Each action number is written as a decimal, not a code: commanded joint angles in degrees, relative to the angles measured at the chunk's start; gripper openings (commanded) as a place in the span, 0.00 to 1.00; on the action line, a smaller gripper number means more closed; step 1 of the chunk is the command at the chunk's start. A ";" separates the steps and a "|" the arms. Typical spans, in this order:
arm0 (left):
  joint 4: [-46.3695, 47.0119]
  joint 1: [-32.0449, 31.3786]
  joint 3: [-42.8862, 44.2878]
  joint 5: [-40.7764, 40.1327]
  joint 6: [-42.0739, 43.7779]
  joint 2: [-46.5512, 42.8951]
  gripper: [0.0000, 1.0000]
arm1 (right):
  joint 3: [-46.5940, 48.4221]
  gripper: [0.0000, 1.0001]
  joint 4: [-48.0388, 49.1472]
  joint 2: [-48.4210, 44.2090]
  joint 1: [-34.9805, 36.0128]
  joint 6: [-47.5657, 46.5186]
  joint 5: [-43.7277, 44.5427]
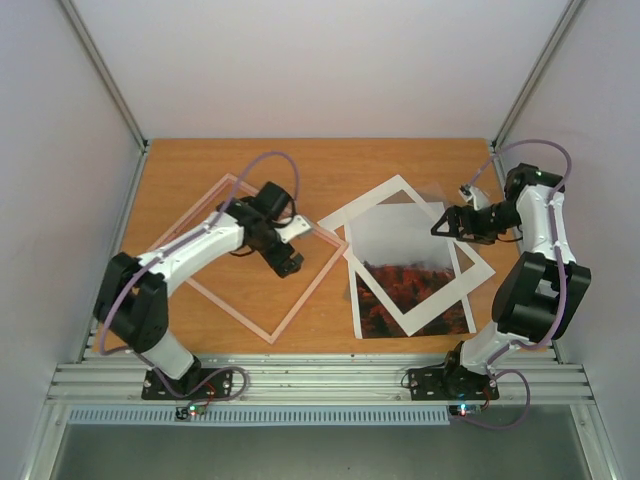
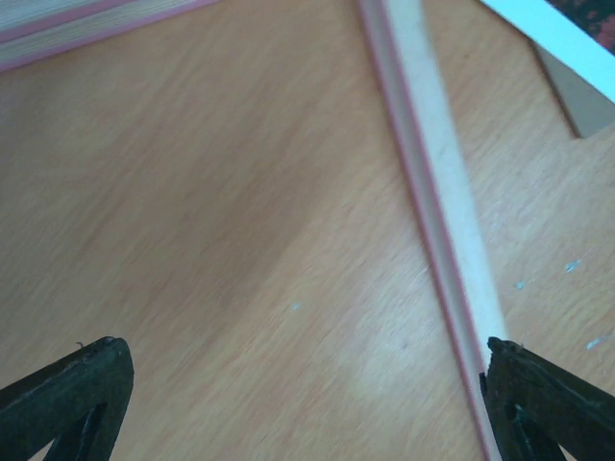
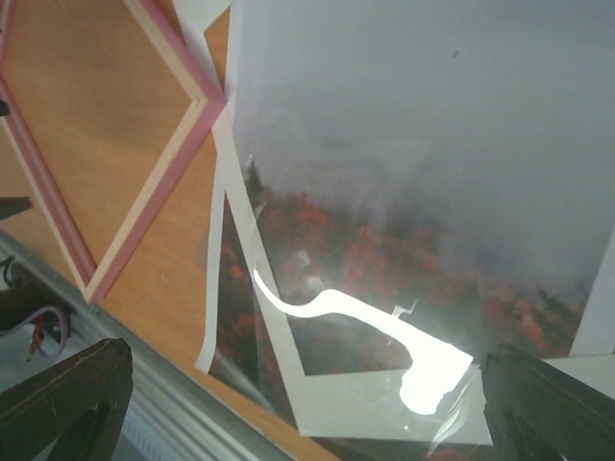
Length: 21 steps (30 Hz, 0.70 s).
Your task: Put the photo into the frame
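White walls on three sides; orange-brown wooden counter (image 1: 330, 165), aluminium rail along the near edge. Frame (image 1: 308, 292): thin pale pink border, lying flat on the left half of the counter, turned like a diamond, with bare wood showing inside it. Photo (image 1: 405, 262): lying face up on the right half of the counter, outside the frame, grey sky toward the far side and red-orange slopes toward the near side. White mat (image 1: 360, 203): on top of the photo and skewed to it, so the print shows through the window and sticks out past the mat at the near edge. The mat's left corner meets the frame's right corner region. Right wrist view shows a bright glare patch on the print near the mat's lower strip. Left gripper (image 1: 297, 247): jaws spread wide, nothing between them, positioned over the bare wood inside the frame. In its wrist view one finger sits at the frame's rail; it is above the rail, not touching it. Right gripper (image 1: 438, 222): jaws likewise wide apart and holding nothing, above the right side of the mat and photo.
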 commanded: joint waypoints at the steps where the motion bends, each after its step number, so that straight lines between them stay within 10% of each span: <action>1: 6.84 -6.71 1.06 -3.22 -0.82 4.96 0.99 | -1.66 0.98 -3.04 -2.00 0.55 -2.18 -0.19; 9: 11.02 -13.64 5.42 -7.34 -11.55 16.90 0.94 | -2.24 0.98 -3.88 -2.56 0.62 -1.69 0.53; 21: 11.43 -14.38 7.28 -13.92 -8.26 23.69 0.39 | -2.62 0.98 -3.92 -3.66 0.66 -1.62 0.79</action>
